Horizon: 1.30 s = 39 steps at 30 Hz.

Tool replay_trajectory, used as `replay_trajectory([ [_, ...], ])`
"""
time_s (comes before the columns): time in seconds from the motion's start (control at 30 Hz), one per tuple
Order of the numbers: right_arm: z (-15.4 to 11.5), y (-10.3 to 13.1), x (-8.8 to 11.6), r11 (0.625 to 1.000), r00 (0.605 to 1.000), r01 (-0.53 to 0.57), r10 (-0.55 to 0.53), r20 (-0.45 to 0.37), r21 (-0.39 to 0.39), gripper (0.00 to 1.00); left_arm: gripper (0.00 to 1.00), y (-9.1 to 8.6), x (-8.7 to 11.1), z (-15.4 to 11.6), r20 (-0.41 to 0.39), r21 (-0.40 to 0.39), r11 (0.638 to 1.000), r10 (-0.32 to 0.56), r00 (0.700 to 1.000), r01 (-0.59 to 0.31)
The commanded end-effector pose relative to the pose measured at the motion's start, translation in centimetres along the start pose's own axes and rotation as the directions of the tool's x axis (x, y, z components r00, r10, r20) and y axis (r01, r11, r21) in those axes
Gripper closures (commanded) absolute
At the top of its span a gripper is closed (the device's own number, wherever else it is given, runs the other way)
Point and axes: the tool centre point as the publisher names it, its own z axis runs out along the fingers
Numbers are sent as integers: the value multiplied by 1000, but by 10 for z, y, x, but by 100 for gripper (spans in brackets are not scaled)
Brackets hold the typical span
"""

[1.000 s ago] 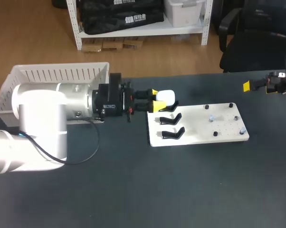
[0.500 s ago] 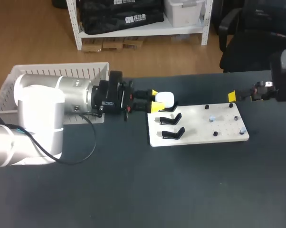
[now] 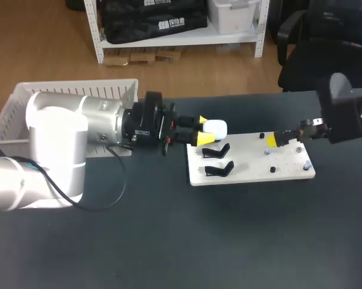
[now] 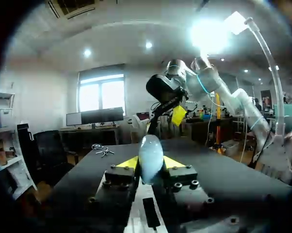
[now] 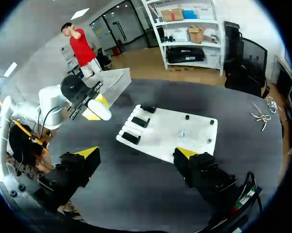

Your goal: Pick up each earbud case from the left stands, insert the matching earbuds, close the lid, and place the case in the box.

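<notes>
head view: the left arm's gripper [image 3: 204, 130] is clamped on a rounded white earbud case [image 3: 216, 127], with one yellow tip on each side of it. the case is at the far left corner of a flat white board [image 3: 253, 171]. two black hooked stands [image 3: 217, 150] sit on the board just beside the case. a white slatted plastic basket [image 3: 24, 96] sits behind the left arm. the right arm's gripper [image 3: 272, 140] hangs over the board's far right part, near small black pegs [image 3: 272, 170].

left wrist view: the case [image 4: 151, 154] stands upright between both yellow tips, touched from two sides. the right arm's gripper [image 4: 178, 115] shows ahead of it.

right wrist view: the right arm's gripper [image 5: 136, 154] has its fingers spread wide apart above the dark table. ahead of it lie the board [image 5: 160, 136] and the stands [image 5: 139, 122]. the held case [image 5: 100, 109] is just beside the board's stand end.
</notes>
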Motion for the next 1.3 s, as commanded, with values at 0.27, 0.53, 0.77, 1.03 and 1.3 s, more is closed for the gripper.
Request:
replay_trajectory([
  [0.27,11,23,0,997,999,2,1,-37,78,0,100,3,3,4,20,-9,1000,26,999,-26],
  [0.53,28,37,-9,998,997,10,-6,-81,55,0,100,2,5,5,25,-20,999,44,999,-44],
  [0.77,43,44,-21,999,993,34,-29,-113,42,0,100,2,5,5,25,-20,999,44,999,-44],
  [1.03,59,43,-30,998,989,47,-41,-143,39,0,100,2,5,5,25,-20,999,44,999,-44],
  [1.3,70,40,-37,998,986,52,-45,-160,42,0,100,2,5,5,25,-20,999,44,999,-44],
])
